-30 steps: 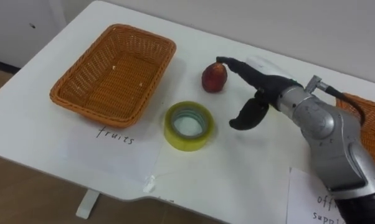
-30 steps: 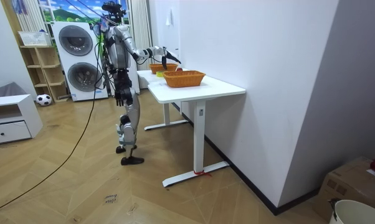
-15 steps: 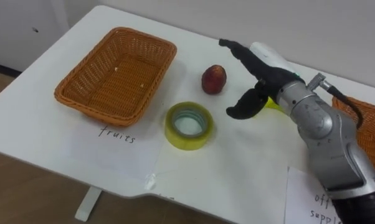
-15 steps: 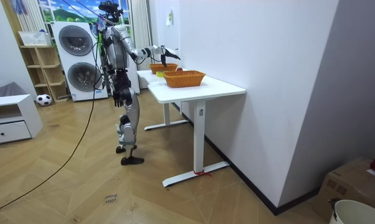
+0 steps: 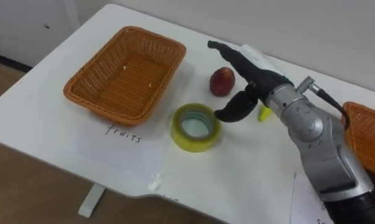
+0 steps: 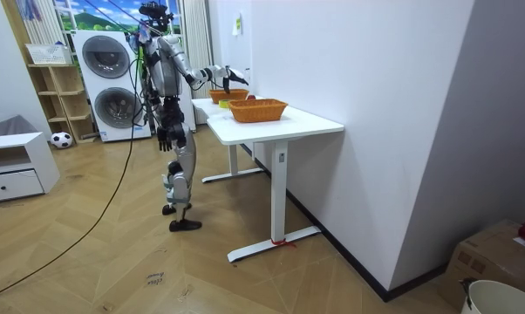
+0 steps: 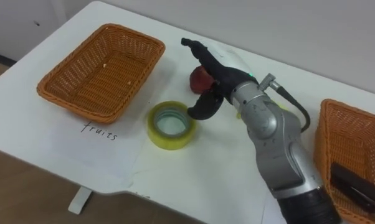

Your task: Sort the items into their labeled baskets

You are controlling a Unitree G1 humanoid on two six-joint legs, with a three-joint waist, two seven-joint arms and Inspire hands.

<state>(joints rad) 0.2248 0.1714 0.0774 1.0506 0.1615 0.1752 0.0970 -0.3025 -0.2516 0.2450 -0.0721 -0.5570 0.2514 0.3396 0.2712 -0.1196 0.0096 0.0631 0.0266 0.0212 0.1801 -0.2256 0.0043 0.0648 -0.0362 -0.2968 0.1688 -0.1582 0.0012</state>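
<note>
The fingers [image 5: 223, 50] of the right hand [image 5: 255, 76] are straight and close together, reaching over the far side of the fruit [image 5: 222, 81]. The thumb [image 5: 230, 113] is spread wide below them, close to the tape [image 5: 195, 127]. The hand grips nothing. A second ago the fingertips rested on top of the fruit; since then they have lifted and gone past it, while the fruit lies where it did beyond the tape, on the table [image 5: 32, 102] between the two baskets. Judging from this, the hand is being reset to cup the fruit, and the sorting has still to be finished.

The left basket [image 5: 88, 93] is empty. A sheet [image 5: 106, 149] by its near edge bears the handwritten word "fruits". The right basket [image 7: 337, 124] holds a dark item [image 7: 356, 182]. No writing on the tape can be read. The left hand [image 6: 164, 137] hangs at the robot's side.
</note>
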